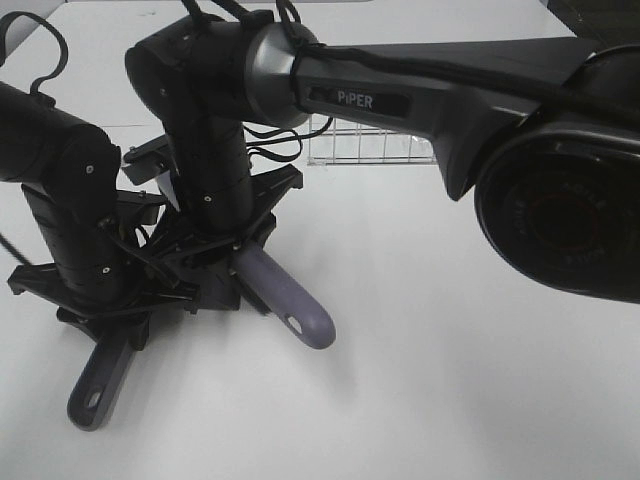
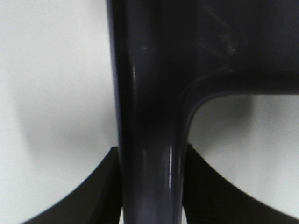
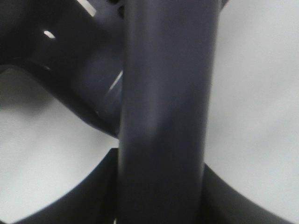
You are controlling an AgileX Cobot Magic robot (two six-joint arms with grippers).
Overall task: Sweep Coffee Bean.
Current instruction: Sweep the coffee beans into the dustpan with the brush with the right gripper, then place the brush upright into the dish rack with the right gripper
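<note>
the left end effector [image 2: 150,184] pinched the first purple-grey handle [image 2: 147,93]. the right end effector [image 3: 161,186] pinched the second purple-grey handle [image 3: 168,79]. both handles stuck out above the white bench [image 1: 480,400].

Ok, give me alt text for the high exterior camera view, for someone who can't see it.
Two black robot arms over a white table each grip a purple-grey handle: the left gripper holds the nearer handle, the right gripper the farther handle. A wire basket stands behind them; no coffee beans show.
</note>
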